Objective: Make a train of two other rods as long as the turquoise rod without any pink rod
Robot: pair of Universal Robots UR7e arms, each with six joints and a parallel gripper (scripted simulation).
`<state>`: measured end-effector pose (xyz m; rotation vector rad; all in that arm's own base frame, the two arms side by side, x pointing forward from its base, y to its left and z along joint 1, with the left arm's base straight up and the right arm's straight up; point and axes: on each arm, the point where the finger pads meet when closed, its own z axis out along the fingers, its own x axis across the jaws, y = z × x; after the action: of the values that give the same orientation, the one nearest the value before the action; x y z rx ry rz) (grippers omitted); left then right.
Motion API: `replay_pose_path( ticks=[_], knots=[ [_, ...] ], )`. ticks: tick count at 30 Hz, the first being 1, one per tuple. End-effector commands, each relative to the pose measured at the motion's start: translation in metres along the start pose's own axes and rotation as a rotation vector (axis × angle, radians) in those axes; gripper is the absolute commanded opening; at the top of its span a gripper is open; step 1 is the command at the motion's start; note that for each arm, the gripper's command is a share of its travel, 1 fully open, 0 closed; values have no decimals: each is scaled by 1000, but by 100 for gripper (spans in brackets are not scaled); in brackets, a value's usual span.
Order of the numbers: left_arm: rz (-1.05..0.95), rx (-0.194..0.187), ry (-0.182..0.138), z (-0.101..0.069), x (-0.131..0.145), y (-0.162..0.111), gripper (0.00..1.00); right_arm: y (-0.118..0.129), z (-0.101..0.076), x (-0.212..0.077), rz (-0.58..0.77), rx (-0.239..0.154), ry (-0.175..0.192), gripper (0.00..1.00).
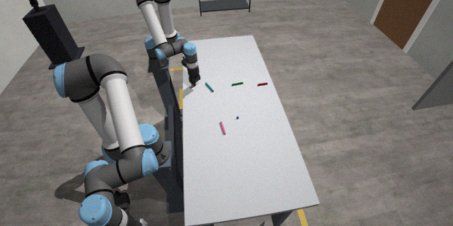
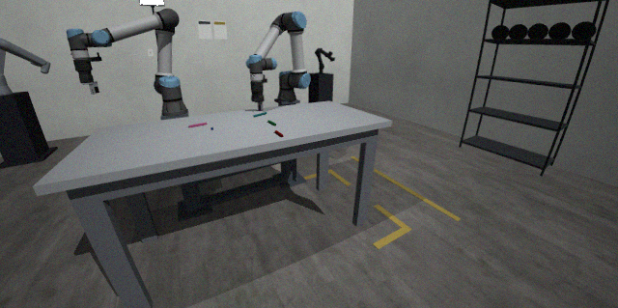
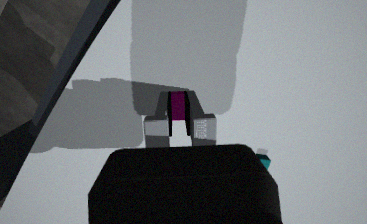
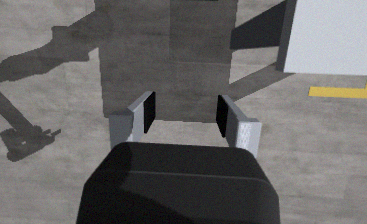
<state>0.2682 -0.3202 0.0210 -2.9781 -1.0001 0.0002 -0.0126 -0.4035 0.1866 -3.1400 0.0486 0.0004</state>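
Note:
My left gripper (image 1: 194,82) (image 2: 260,106) (image 3: 177,104) is shut on the magenta rod (image 3: 178,103), low at the table's arm-side edge; whether the rod touches the table is unclear. The turquoise rod (image 1: 209,87) (image 2: 260,114) (image 3: 265,161) lies flat close beside that gripper. The green rod (image 1: 237,83) (image 2: 271,123) lies farther across the table, the red rod (image 1: 262,84) (image 2: 279,133) near the far long edge. They lie apart. The small blue rod (image 1: 237,117) (image 2: 211,128) lies alone. My right gripper (image 2: 94,89) (image 4: 186,106) is open and empty, high and off the table.
The pink rod (image 1: 222,127) (image 2: 197,125) lies near the blue rod, on the right arm's side of it. The white table (image 1: 248,169) (image 2: 145,149) (image 3: 324,75) (image 4: 339,35) has its edge close to the left gripper.

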Motion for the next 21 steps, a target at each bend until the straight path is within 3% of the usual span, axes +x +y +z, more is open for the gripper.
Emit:
replay_pose_path(
  ticks=[1, 3, 7, 11, 12, 21],
  knots=[
    [0, -2, 0, 0, 0, 1, 36, 0, 0, 0, 0, -1, 0, 100],
    [0, -2, 0, 0, 0, 1, 36, 0, 0, 0, 0, -1, 0, 100],
    [0, -2, 0, 0, 0, 1, 48, 0, 0, 0, 0, -1, 0, 100],
    [0, -2, 0, 0, 0, 1, 48, 0, 0, 0, 0, -1, 0, 100],
    [0, -2, 0, 0, 0, 1, 54, 0, 0, 0, 0, -1, 0, 100],
    [0, -2, 0, -1, 0, 1, 54, 0, 0, 0, 0, -1, 0, 100]
  ],
)
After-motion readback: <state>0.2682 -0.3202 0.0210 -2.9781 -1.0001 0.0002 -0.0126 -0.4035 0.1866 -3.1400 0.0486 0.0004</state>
